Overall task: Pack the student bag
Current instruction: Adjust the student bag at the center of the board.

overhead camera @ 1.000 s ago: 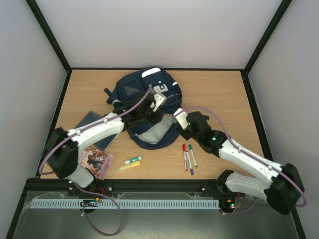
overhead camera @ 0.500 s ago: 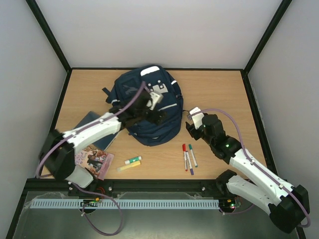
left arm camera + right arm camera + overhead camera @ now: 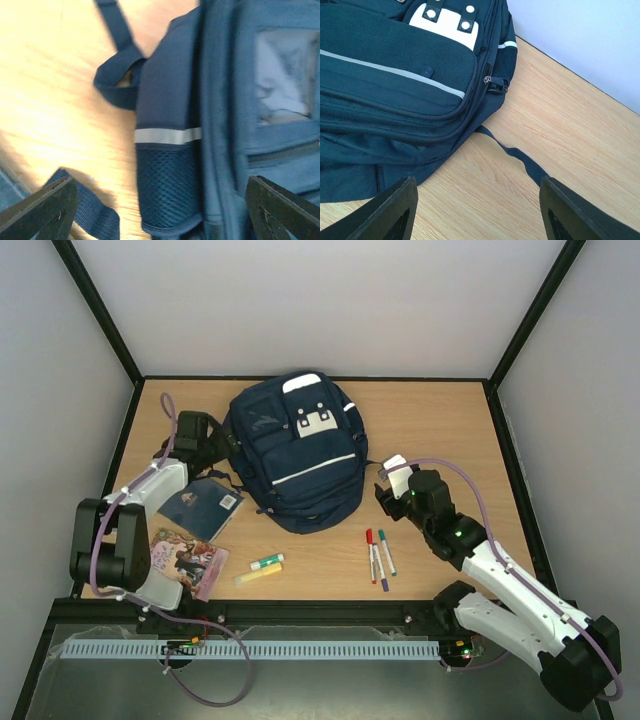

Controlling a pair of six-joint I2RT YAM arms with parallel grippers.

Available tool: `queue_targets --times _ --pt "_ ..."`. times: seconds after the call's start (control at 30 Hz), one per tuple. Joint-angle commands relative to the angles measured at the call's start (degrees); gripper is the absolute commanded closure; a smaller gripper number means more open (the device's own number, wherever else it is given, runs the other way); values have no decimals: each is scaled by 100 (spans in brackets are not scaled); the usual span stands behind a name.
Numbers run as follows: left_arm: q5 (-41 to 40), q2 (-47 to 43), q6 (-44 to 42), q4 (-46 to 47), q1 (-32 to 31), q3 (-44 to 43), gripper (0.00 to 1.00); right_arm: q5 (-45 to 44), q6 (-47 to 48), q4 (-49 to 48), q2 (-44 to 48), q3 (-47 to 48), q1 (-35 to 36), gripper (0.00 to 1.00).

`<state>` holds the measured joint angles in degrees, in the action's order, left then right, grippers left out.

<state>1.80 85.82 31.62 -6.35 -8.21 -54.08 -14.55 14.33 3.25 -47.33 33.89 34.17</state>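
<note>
On the wooden table [image 3: 440,420] the backpack [image 3: 300,460] lies front up and zipped near the far edge, left gripper [image 3: 198,433] and right gripper [image 3: 476,186] flanking it, both open and empty, so one should probably pin the fabric while the other draws the zip pull [image 3: 492,82].

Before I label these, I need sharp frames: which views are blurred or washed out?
Left wrist: soft all over, the bag smeared, the table washed out by glare. Right wrist: sharp, evenly lit. Top external: sharp, with only soft shadows.
</note>
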Motion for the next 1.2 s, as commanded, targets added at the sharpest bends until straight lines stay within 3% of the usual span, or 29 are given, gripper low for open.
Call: queue_targets --times 0.0,0.2,0.5,0.7,0.8,0.87,0.93,0.97,1.0,1.17 --pt "445 457 828 564 92 45 6 2 9 47 127 -66 -16 32" --pt "689 1443 1086 772 -123 -563 7 4 23 54 110 -76 -16 32" --pt "1508 3354 567 689 -1069 -2534 10 -15 1 27 165 -104 -34 30" --pt "1493 3909 550 374 -1487 -3470 12 -31 1 41 110 -108 -41 31" --pt "1206 3696 430 166 -1500 -3533 11 -48 -4 29 132 -108 -58 31" --pt "909 3345 217 -174 -1500 -3545 2 -33 -28 36 156 -90 -60 31" --pt "650 2840 -14 -572 -1504 -3395 1 26 -43 37 234 -56 -60 29" --pt "543 2554 -140 -759 -1508 -3269 1 111 -31 48 261 -35 -60 20" --pt "437 2180 -264 -1009 -1508 -3175 1 200 -43 79 239 10 -60 2" --pt "-416 907 -804 -2107 -1596 -2422 1 629 -10 463 -298 581 -51 1"
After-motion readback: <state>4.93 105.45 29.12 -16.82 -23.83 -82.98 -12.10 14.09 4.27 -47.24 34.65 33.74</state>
